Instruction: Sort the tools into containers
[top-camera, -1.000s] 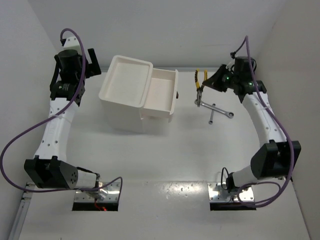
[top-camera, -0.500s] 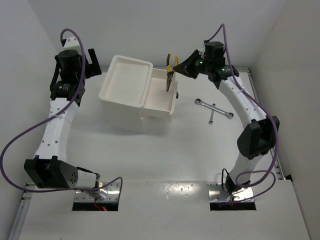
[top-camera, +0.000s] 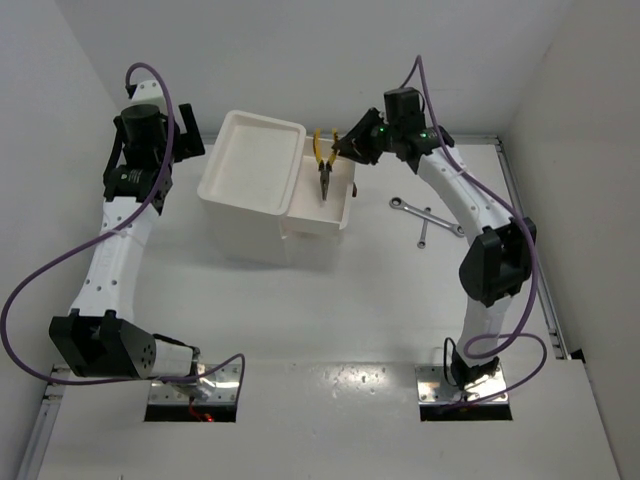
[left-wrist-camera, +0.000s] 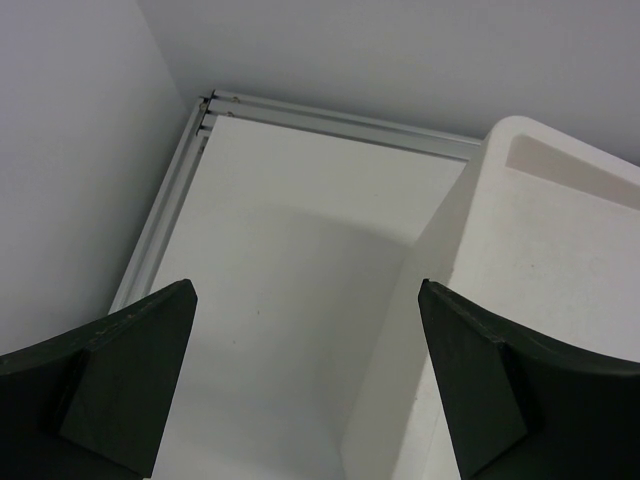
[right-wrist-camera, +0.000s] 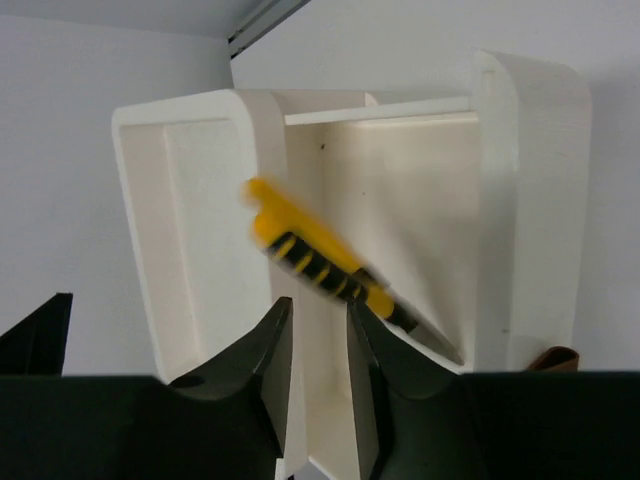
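The right arm stretches far over the table, its forearm running up and to the left so that the right gripper hangs above the smaller white bin. In the right wrist view the fingers stand only slightly parted, with a narrow slot between them and nothing in that slot. The yellow-handled pliers show just beyond the fingertips, blurred, tilted with the dark jaws lower than the handles, over the opening of the smaller bin. From above, the handles point away from the arm bases and the jaws toward them.

The left arm stands folded upward at the far left, and the left gripper is just beside the large white bin. Its fingers are spread wide, with only bare table and the large bin's rim between them.

The two bins touch side by side. Two silver wrenches lie crossed on the table to the right of the smaller bin, under the right arm's forearm.
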